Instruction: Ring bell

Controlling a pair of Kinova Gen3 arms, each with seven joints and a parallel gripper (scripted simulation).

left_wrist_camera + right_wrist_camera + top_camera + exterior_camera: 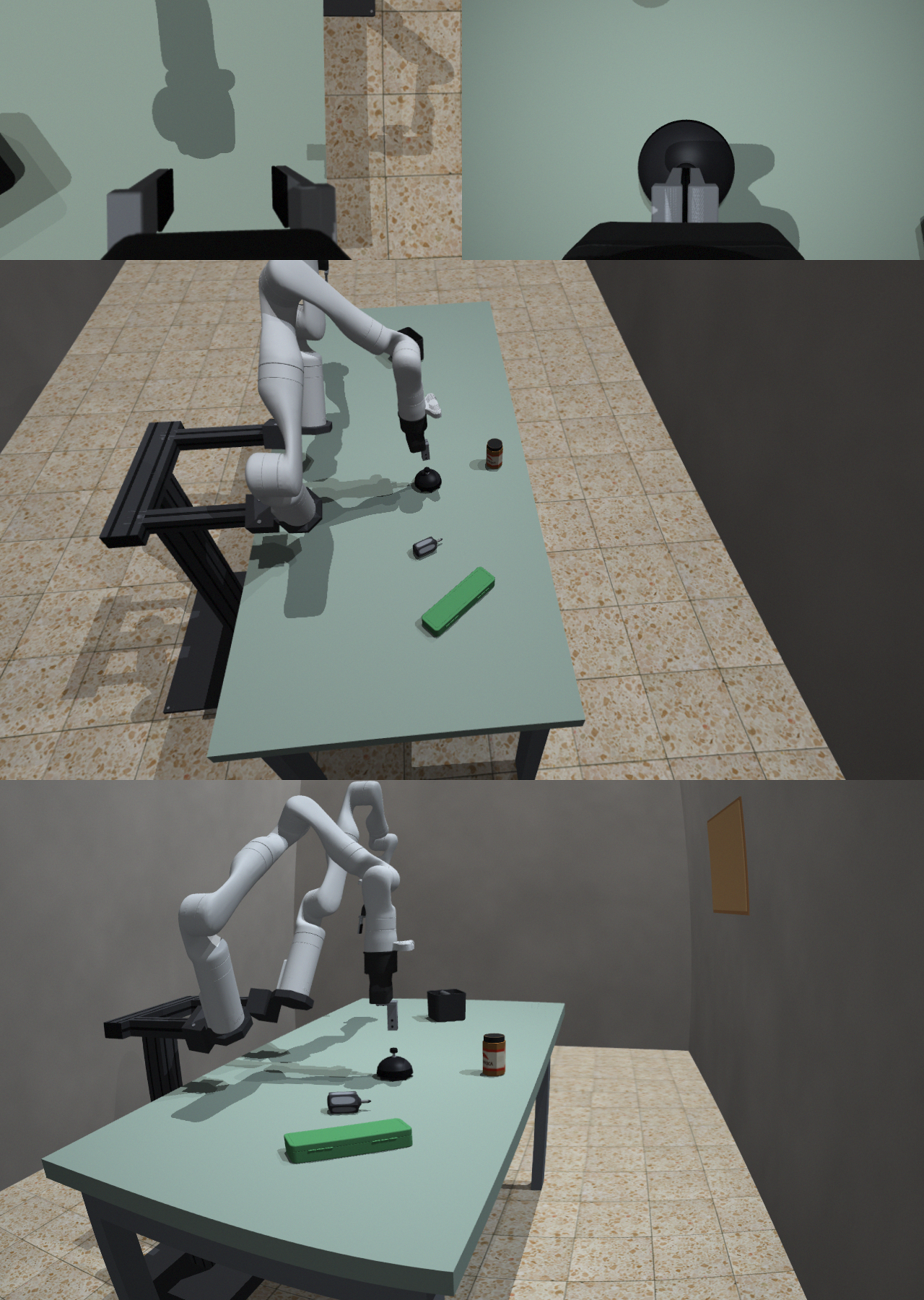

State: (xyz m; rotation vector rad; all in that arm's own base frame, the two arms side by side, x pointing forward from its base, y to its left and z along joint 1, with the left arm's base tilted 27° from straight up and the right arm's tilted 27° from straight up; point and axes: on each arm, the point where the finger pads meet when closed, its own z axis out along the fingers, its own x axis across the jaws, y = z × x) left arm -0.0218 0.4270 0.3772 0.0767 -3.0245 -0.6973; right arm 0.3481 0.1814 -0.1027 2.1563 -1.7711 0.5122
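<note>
In the top view, the bell (427, 481) (394, 1068) (686, 144) stands upright near the middle of the frame on the green table (388, 680) (413, 1225) (72, 36) (570, 72), its button (426, 470) (393, 1050) (686, 165) raised on top. The right gripper (425, 458) (393, 1028) (686, 186) points down above it. A jar (494, 453) (493, 1054) stands to the right of the bell; a small dark tool (425, 546) (343, 1101) and a green case (458, 600) (349, 1140) lie lower in the frame

In the exterior view, the bell sits at centre, with a visible gap between its button and the right gripper's tips. The jar is right of it, the tool and case lower down, and a black box (445, 1006) farther back. The left gripper (360, 927) (222, 188) is small, up behind the right arm

In the left wrist view, the left gripper is spread wide with nothing between its fingers, over table and shadow

In the right wrist view, the right gripper is clenched on nothing, its tips overlapping the bell's button at lower centre, the bell's round dome showing around them
</note>
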